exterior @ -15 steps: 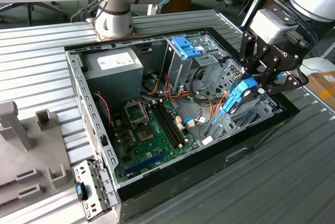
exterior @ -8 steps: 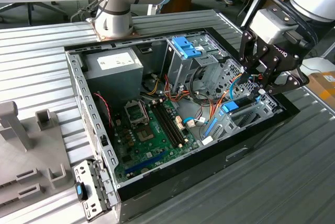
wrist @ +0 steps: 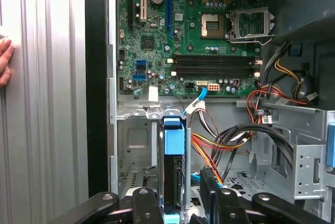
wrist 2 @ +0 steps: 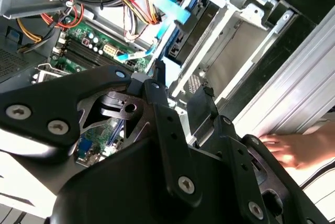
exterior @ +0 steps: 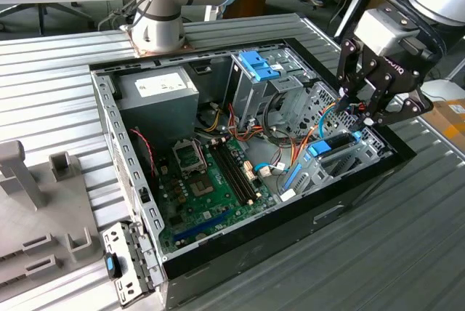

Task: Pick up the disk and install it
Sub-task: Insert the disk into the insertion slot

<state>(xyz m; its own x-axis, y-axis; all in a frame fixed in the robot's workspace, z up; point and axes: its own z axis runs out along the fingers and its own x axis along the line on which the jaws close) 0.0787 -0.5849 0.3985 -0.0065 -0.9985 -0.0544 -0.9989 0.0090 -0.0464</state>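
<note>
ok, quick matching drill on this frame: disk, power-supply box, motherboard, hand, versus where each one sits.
Things:
1. disk
2. power-supply box
3. motherboard
4. hand

Places:
A. flat on the floor of the case
B. on the ribbed table, outside the case
C. on edge in the drive bay, below the end effector
D. case corner nearest the arm's base

Pairs: 1-C, 2-D, 3-A, 4-B
</note>
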